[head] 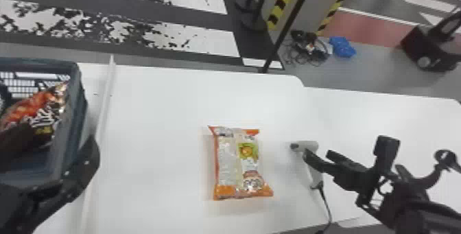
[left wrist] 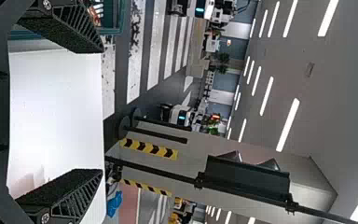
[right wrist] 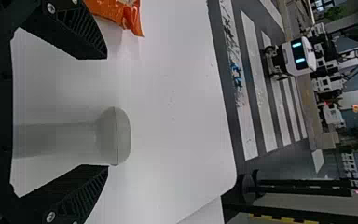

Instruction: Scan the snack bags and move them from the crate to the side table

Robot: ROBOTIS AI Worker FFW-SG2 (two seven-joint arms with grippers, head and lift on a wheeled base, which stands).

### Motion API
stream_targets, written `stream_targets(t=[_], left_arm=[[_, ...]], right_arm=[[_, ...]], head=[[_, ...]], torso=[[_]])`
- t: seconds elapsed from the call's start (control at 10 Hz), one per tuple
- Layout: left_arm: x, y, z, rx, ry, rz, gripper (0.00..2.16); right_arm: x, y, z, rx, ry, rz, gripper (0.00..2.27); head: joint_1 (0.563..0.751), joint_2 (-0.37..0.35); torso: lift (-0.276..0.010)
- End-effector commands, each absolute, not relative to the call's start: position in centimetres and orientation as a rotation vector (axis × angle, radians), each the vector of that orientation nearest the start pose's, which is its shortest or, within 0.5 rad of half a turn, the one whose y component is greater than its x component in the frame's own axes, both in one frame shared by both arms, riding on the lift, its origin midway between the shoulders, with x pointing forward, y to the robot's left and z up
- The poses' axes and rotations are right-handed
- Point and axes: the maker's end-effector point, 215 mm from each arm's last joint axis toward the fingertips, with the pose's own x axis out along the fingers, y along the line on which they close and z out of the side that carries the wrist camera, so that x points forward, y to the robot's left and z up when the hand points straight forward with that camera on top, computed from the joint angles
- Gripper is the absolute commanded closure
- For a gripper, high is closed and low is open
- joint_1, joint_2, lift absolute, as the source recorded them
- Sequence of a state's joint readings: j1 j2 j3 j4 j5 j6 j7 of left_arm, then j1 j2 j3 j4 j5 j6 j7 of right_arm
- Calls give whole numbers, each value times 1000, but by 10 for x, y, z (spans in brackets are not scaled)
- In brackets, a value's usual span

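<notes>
In the head view my left gripper (head: 59, 142) is at the crate's (head: 80, 103) right side, one finger over the crate, the other outside its wall. A red-and-black snack bag (head: 44, 113) lies inside. An orange-and-white snack bag (head: 236, 164) lies flat on the table, back label up. To its right, my right gripper (head: 320, 155) is at the grey-white scanner (head: 310, 145). In the left wrist view my left gripper (left wrist: 102, 112) is open, holding nothing. In the right wrist view my right gripper (right wrist: 106, 113) is open, the scanner (right wrist: 114, 135) between its fingers with gaps on both sides.
A raised white strip (head: 104, 99) runs along the white table (head: 161, 113) beside the crate. The scanner's black cable (head: 326, 204) hangs toward the near edge. Another white tabletop (head: 384, 120) adjoins at the right. A black pole (head: 288, 27) stands behind the table.
</notes>
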State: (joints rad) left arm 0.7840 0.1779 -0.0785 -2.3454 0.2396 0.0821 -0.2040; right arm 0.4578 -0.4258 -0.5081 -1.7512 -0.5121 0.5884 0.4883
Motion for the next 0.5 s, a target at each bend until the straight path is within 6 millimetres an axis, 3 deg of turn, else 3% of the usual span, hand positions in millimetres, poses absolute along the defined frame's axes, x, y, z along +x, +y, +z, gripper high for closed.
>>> stream_targets(t=[0.0, 0.2, 0.4], left_arm=[[353, 134, -309, -168, 104, -391, 80], [352, 132, -311, -158, 109, -393, 80], [351, 132, -308, -159, 103, -395, 80]], right_arm=[[369, -452, -474, 298, 720, 166, 56], [356, -413, -478, 410, 846, 296, 63], [357, -382, -487, 412, 907, 386, 63]], head=[[695, -350], [695, -350], [695, -350]], torso=[[-87], [-87], [-87]])
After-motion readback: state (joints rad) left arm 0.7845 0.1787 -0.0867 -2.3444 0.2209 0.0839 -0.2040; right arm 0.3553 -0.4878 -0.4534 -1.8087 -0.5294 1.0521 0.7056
